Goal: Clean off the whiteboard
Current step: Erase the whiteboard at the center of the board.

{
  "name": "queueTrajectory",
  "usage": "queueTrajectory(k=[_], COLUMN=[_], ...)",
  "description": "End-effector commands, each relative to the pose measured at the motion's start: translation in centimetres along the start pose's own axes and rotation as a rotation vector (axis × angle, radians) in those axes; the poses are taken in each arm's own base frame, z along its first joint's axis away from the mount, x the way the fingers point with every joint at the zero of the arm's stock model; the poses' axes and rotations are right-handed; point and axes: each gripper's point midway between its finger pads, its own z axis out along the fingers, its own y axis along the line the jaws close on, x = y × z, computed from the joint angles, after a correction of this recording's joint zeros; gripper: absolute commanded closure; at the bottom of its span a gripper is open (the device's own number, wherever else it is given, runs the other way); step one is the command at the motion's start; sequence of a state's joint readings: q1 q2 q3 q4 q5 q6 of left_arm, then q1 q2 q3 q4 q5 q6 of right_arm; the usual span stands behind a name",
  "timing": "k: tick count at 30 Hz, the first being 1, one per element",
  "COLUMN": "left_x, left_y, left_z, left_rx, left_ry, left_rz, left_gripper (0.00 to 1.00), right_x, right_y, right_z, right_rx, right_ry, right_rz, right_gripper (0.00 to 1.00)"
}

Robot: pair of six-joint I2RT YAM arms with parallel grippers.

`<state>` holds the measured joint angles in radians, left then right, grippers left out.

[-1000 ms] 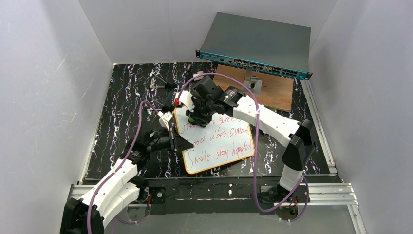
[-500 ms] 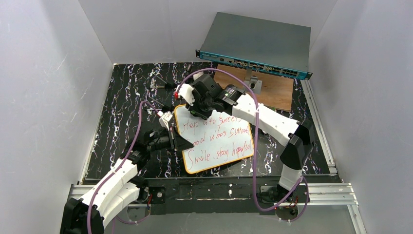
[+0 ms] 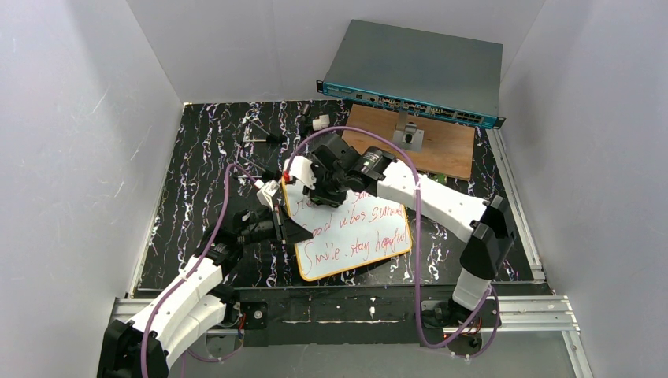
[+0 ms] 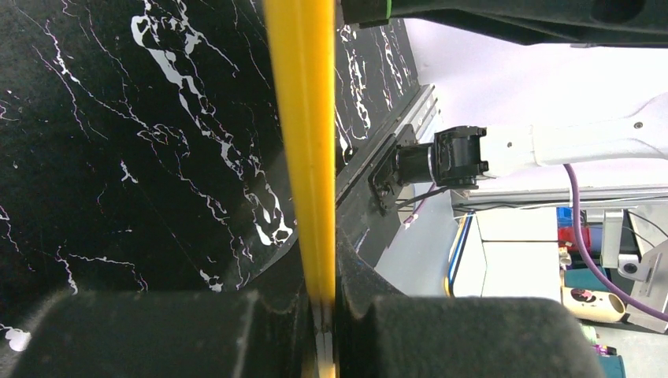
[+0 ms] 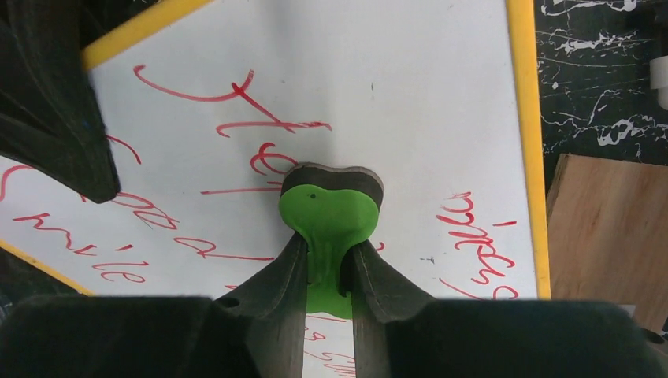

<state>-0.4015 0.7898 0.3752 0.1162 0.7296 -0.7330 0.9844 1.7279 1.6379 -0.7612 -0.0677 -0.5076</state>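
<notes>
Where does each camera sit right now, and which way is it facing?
Top external: above and behind the arm bases, looking down and forward at the table; both arms show, the whiteboard between them.
Left wrist: on the left gripper, sighting edge-on along the yellow frame clamped in its own fingers.
Right wrist: on the right gripper, looking down at the red writing; its fingers pinch a green eraser against the board.
Shared: the yellow frame shows in all three.

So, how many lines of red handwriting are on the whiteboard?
3: the top line, partly under the right gripper; the middle line across the centre; the bottom line by the near edge. More may be hidden.
</notes>
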Motion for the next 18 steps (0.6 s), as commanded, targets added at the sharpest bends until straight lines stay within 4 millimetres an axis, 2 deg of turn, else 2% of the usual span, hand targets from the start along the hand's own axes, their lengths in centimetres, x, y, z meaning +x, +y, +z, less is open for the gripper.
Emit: queueTrajectory(k=[1,3,6,8,10,12,16,18], left_x=[-1.9,-1.9,-1.9,-1.9,-1.9,-1.9,-1.9,-2.0], left_y=[-2.7,-2.8,-2.8,-2.8,-2.8,-2.8,-2.7,-2.8], left_z=[-0.4,-0.4,-0.4,-0.4,-0.4,-0.4,-0.4,-0.4], left_rx=[0.092,0.095,0.098,0.099,0.099,0.098,0.097,0.098], left_ry=[-0.056,-0.058,-0.061,-0.061,-0.058,-0.058,-0.061,-0.062], left_rz=[0.221,0.224,0.229,0.232,0.231,0.231,0.234,0.234], left_gripper=[1.00,1.00,1.00,1.00,1.00,1.00,1.00,1.00], right_x=[-2.5,-3.1,-2.7,-2.0,-1.0,0.0,1.5,1.6], right_y=[-0.9,-3.2,-6.1,-7.4,-7.7,-7.1,-3.2,-0.9], right_z=[0.1,-0.3,-0.7,-0.8,-0.7,-0.4,-0.2,-0.4], right_rx=[0.010,0.083,0.167,0.195,0.199,0.176,0.007,-0.083], right_ry=[-0.038,-0.045,-0.042,-0.030,-0.011,0.013,0.006,-0.015], right_rz=[0.051,0.087,0.149,0.177,0.189,0.172,0.100,0.072], right_gripper=[0.99,0.99,0.99,0.99,0.99,0.99,0.99,0.99])
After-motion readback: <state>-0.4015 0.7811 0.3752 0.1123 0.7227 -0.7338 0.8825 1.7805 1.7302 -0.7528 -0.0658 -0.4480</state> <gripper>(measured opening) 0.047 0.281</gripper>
